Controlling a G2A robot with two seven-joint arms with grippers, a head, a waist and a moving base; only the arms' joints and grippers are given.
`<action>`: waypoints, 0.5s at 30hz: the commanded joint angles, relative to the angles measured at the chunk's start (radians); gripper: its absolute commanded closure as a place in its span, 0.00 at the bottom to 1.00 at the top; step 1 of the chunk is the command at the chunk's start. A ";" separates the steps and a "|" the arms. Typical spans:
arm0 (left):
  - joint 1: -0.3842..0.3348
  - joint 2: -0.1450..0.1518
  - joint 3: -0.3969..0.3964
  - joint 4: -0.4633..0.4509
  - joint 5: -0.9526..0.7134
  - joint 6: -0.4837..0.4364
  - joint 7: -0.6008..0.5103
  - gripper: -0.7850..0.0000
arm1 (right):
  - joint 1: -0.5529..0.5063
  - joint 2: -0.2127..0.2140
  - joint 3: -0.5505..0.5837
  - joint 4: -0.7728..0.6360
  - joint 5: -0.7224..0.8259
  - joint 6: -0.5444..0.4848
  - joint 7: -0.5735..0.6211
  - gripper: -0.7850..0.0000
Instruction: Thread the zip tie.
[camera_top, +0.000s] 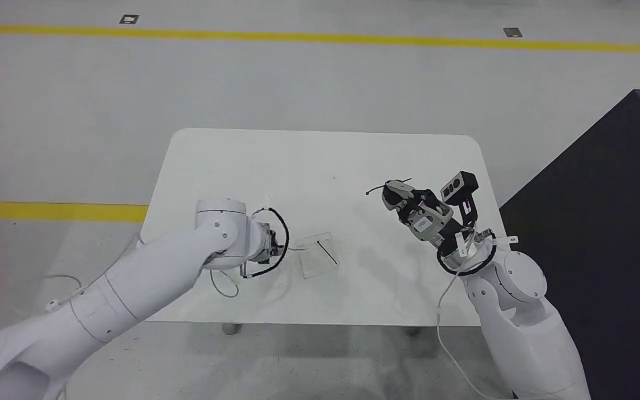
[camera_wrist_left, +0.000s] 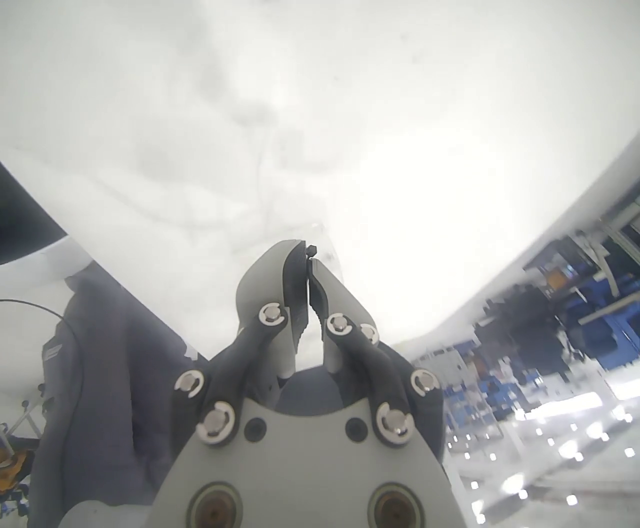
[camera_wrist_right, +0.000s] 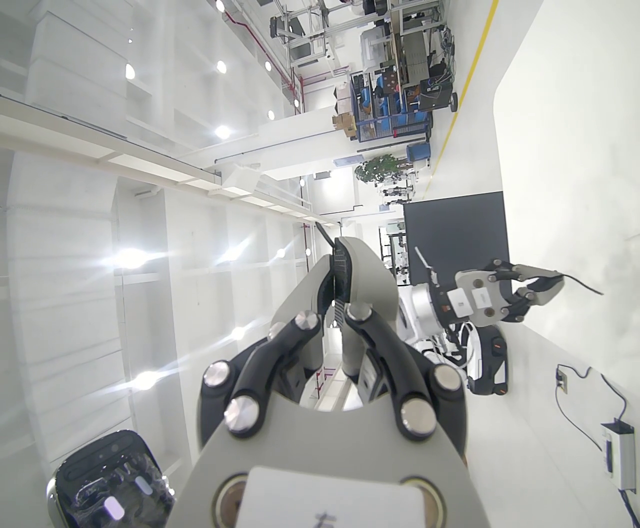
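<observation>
Black zip tie (camera_wrist_right: 324, 234) is pinched between the fingers of the right gripper (camera_wrist_right: 335, 250), which are closed tight on it. A short, stiff end pokes out past the fingertips. In the top view this tie shows as a thin dark curve sticking out on either side of the gripper, over the right half of the white surface (camera_top: 300, 160). How high above the surface it sits cannot be told.

The left gripper (camera_wrist_left: 306, 255) is at the near left part of the surface. Its fingers are pressed together at the tips, with a small black end nipped between them. The right wrist view shows this same gripper farther off, low over the surface, with a black strand (camera_wrist_right: 585, 286) running out from its fingertips and trailing away in a slight curve. The two grippers are well apart, with open surface between them.

A clear plastic bag (camera_top: 318, 255) lies flat on the surface just beside the left arm's wrist, between the two arms but nearer the left one. A thin dark line crosses it. Whether that line is the held strand or something else cannot be told from above.
</observation>
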 joint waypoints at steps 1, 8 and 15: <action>0.004 0.003 -0.003 -0.006 0.007 0.004 -0.011 1.00 | 0.000 0.000 0.000 0.000 0.000 0.000 0.000 1.00; 0.004 0.003 -0.003 -0.006 0.007 0.004 -0.011 1.00 | -0.002 0.000 0.000 0.002 -0.009 0.000 -0.008 1.00; 0.079 0.026 -0.059 -0.182 0.267 -0.260 0.116 1.00 | 0.016 0.008 0.019 0.039 -0.079 0.136 -0.057 1.00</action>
